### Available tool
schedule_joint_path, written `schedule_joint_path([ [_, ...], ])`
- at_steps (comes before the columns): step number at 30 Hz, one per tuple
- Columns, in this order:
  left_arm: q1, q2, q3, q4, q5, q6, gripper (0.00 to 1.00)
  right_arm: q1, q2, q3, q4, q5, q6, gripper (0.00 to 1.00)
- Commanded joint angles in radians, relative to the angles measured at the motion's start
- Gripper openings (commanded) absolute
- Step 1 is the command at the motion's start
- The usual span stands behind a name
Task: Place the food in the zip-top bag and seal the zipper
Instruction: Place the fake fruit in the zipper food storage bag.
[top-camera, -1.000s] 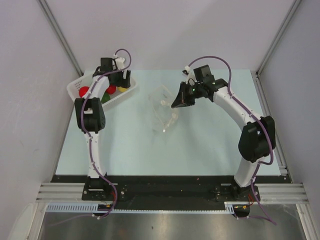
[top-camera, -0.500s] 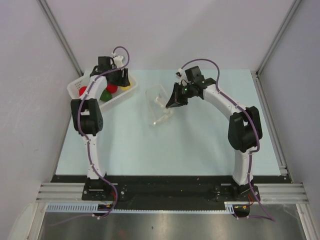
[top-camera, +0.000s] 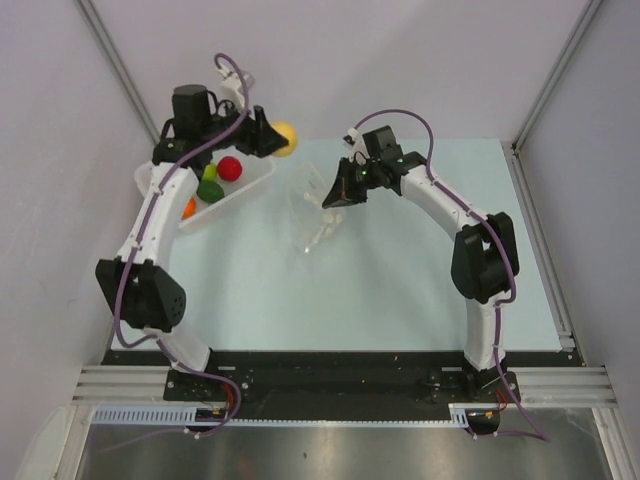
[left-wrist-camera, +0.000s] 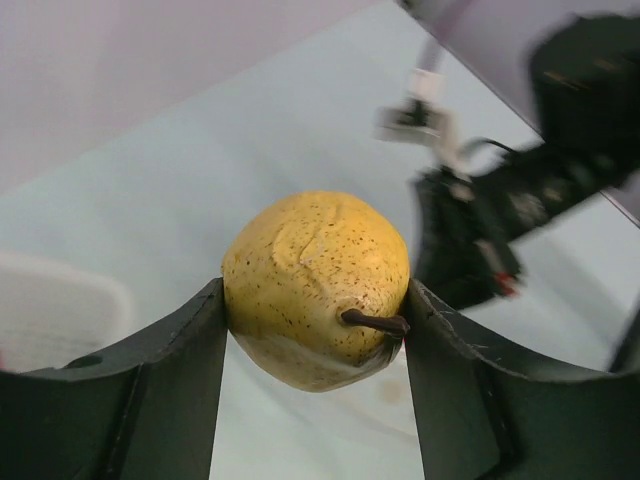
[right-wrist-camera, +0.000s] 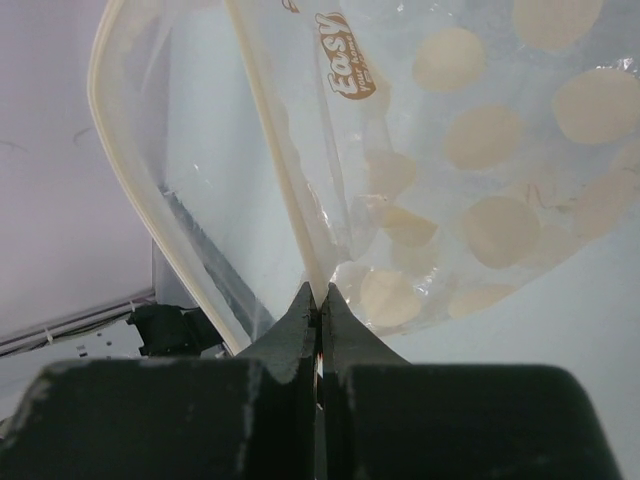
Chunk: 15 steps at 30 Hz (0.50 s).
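Above the far end of the basket (top-camera: 256, 177), the left gripper (top-camera: 272, 140) is clamping a yellow fruit (left-wrist-camera: 315, 285) between its dark, smooth fingers (left-wrist-camera: 180, 370), one pressing on each side. The fruit is hanging clear of the table (top-camera: 380, 280). It is looking rounded and matte, with a skin freckled in fine brown specks, a few shallow creases on top and a short dark stem near the right finger. The white perforated basket is holding a red fruit (top-camera: 230, 168), a green one (top-camera: 210, 190) and an orange one (top-camera: 189, 207).

Between the basket and the right arm, the bag (top-camera: 315, 215) is lying on the table. Its film is showing clear and crinkly, printed with pale round dots and a brown "Easy" mark. The zipper (right-wrist-camera: 275, 160) is gaping, its two creamy strips bowing apart. The right gripper (right-wrist-camera: 320, 305) is pinching the nearer strip, its fingers pressed together on it, and is holding that edge up off the table.
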Motion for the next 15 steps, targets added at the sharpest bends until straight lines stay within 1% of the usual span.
schedule_joint_path([
  [1,-0.130,-0.103,-0.198,0.012,0.087,-0.041,0.41,0.006,0.004,0.055,0.029,-0.012,0.016,0.00],
  [4,-0.180,-0.131,-0.319,0.046,0.027,-0.042,0.41,0.005,-0.006,0.054,0.029,-0.039,0.017,0.00],
  [6,-0.205,-0.129,-0.366,0.042,-0.013,-0.039,0.42,0.000,-0.017,0.052,0.026,-0.080,0.010,0.00],
  [8,-0.220,-0.121,-0.380,0.022,-0.079,-0.045,0.42,-0.012,-0.023,0.051,0.029,-0.160,0.013,0.00],
  [9,-0.222,-0.111,-0.380,0.011,-0.090,-0.051,0.42,-0.018,-0.031,0.046,0.032,-0.186,0.017,0.00],
  [11,-0.225,-0.112,-0.378,-0.040,-0.138,-0.051,0.40,-0.038,-0.043,0.037,0.039,-0.252,0.024,0.00],
  [15,-0.231,-0.163,-0.421,-0.067,-0.226,-0.015,0.40,-0.061,-0.072,0.003,0.073,-0.364,0.109,0.00],
])
